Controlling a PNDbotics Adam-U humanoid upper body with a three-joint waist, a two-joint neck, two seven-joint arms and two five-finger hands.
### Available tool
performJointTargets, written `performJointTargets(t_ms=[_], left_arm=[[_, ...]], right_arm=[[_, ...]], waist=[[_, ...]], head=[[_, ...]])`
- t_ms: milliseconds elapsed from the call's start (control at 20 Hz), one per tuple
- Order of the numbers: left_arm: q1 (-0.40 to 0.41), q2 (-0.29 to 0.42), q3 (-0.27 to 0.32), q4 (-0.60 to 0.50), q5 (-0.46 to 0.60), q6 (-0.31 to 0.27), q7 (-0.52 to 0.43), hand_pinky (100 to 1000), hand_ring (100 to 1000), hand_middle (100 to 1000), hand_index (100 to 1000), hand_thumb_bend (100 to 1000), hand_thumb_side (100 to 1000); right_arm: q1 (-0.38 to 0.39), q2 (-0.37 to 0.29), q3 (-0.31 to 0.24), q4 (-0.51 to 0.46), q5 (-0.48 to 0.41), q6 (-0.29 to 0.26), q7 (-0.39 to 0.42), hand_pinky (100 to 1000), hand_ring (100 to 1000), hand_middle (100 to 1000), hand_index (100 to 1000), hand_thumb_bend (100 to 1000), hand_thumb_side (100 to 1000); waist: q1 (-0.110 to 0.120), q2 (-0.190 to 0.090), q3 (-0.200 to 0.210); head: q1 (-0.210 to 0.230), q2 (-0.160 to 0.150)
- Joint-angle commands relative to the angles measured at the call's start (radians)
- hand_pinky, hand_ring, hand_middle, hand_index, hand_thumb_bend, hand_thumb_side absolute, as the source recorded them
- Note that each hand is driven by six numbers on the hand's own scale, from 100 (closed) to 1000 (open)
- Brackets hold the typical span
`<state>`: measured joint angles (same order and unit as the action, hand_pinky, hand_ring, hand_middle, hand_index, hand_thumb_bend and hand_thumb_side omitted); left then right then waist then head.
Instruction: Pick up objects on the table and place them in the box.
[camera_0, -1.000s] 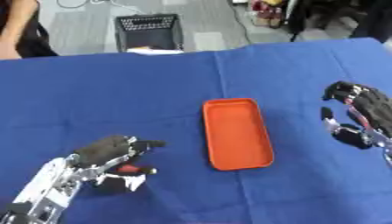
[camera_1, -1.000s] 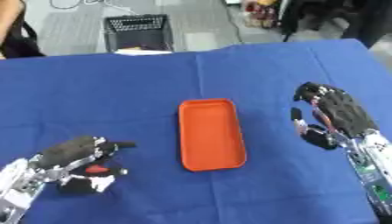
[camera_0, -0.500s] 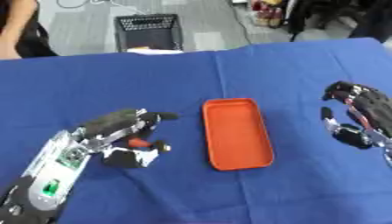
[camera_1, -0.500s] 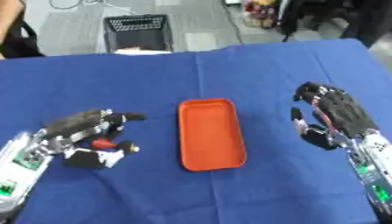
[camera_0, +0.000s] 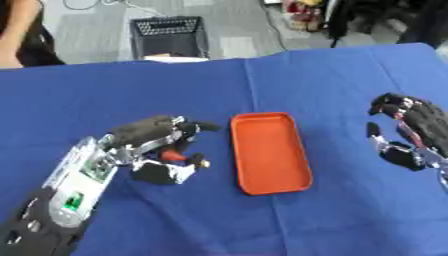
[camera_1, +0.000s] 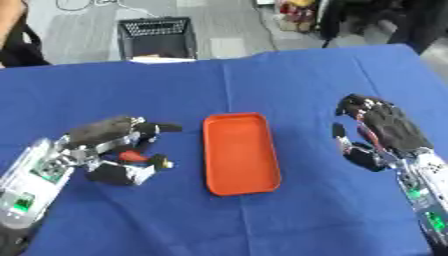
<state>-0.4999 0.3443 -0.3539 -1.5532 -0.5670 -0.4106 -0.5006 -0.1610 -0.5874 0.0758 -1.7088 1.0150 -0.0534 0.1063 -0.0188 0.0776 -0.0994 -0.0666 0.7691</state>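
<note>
An orange shallow box (camera_0: 269, 151) lies in the middle of the blue table (camera_0: 306, 75), nothing in it. My left hand (camera_0: 154, 145) hovers just left of the box, its fingers and thumb curled round a small red thing (camera_0: 174, 156) with a dark tip; most of that thing is hidden by the fingers. My right hand (camera_1: 385, 130) is held up at the right side, fingers relaxed and spread, holding nothing.
A black mesh crate (camera_0: 170, 34) stands on the floor beyond the table's far edge. A person's arm shows at the upper left corner, away from the table's things. Dark objects stand on the floor at the upper right.
My left hand has lifted and moved up and to the right toward the orange box, carrying the small red thing. The right hand has stayed where it was.
</note>
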Motion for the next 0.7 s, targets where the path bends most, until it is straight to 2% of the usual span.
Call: performJointTargets(t_ms=[50, 400, 700], left_arm=[[-0.059, -0.021, -0.006, 0.019, 0.003, -0.012, 0.009, 485, 254, 156, 1000, 100, 365], [-0.173, -0.074, -0.025, 0.083, -0.008, -0.036, 0.032, 488, 255, 160, 1000, 100, 373], [-0.226, -0.111, -0.04, 0.122, -0.022, -0.063, 0.046, 491, 256, 159, 1000, 100, 377]], right_arm=[[-0.016, -0.014, -0.002, -0.008, -0.003, -0.005, 0.001, 701, 772, 735, 709, 100, 202], [-0.019, -0.011, 0.009, -0.007, -0.006, -0.016, 0.008, 701, 772, 735, 709, 100, 203], [-0.025, -0.01, 0.02, -0.006, -0.008, -0.027, 0.016, 701, 772, 733, 709, 100, 204]], waist=[[-0.004, -0.014, -0.005], [-0.005, -0.014, -0.016], [-0.007, -0.013, -0.026]], head=[[0.009, 0.001], [0.014, 0.001], [0.022, 0.001]])
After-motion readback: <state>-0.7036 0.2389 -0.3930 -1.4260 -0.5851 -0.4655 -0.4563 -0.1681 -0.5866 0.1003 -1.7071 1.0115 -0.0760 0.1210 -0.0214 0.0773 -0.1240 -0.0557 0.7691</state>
